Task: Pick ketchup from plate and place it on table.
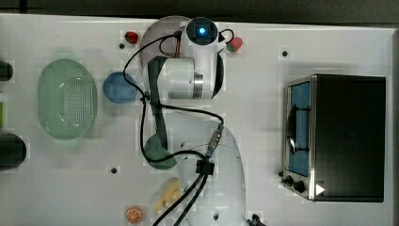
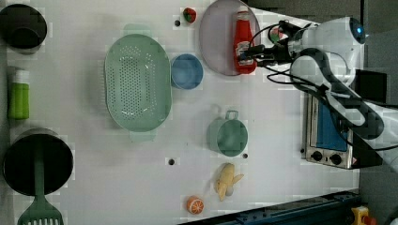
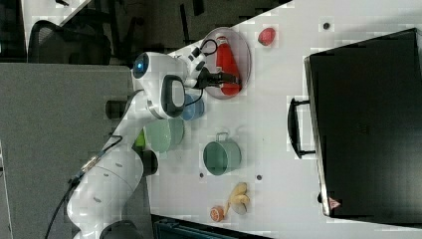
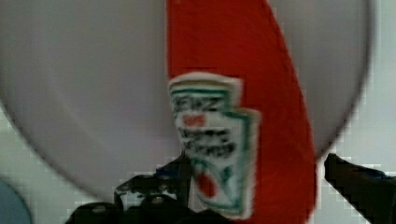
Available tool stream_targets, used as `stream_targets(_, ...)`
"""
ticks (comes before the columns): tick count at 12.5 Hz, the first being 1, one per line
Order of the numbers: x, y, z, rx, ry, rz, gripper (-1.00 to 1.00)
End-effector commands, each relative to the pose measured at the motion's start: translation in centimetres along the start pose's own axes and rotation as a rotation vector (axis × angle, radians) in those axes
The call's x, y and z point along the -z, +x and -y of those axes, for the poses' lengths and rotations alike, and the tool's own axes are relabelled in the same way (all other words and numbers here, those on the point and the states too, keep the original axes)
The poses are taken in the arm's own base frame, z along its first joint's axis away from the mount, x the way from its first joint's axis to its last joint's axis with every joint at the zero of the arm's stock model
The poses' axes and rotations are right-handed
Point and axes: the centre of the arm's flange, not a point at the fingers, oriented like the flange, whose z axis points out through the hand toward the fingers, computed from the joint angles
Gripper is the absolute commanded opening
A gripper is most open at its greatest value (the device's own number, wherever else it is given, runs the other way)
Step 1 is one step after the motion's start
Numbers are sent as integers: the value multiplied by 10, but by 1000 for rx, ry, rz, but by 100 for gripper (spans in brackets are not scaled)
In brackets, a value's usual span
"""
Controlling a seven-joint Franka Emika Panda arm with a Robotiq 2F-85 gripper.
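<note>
Read across the left view, from its left edge. Along the left view's left side of the white table (image 2: 141, 187): a black pot (image 2: 22, 26), a green bottle (image 2: 19, 93) lying flat, and a black pan (image 2: 37, 161) with a green spatula (image 2: 40, 206) across it.

Next, a green perforated basket (image 2: 137, 89), with a blue bowl (image 2: 187, 71) just beside it. Above the bowl, near the left view's top edge, a small strawberry toy (image 2: 189, 14). Lower down, a green mug (image 2: 228, 136), then a banana toy (image 2: 227, 180) and an orange slice (image 2: 195, 205) near the left view's bottom edge.

Then the pale mauve-grey plate (image 2: 216, 37), and on its right half in the left view the ketchup (image 2: 243, 37), lying flat, white cap toward the left view's top, base near the plate's lower rim. Not lifted; resting on the plate.

At the bottle's lower body, the gripper (image 2: 248, 55), reaching in from the left view's right. In the wrist view, jaws spread to either side of the red body, one of the dark fingers (image 4: 355, 182) parted from the bottle by a thin pale gap, so not closed on it.

On the label in the wrist view: white ground, green border, dark lines of writing and a red tomato picture near its end. Lettering too blurred to read.

Just right of the plate, partly behind the cables, a second strawberry toy (image 2: 277, 33). Farthest right, a silver toaster oven (image 2: 328, 131) with dark knobs.
</note>
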Motion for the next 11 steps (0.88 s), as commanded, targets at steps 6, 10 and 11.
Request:
stream_targets(6, -2, 25, 8, 79, -5, -153, 92)
stream_targets(10, 10, 28, 9, 77, -3, -166, 17)
stream_targets(11, 15, 29, 10, 77, -2, -172, 17)
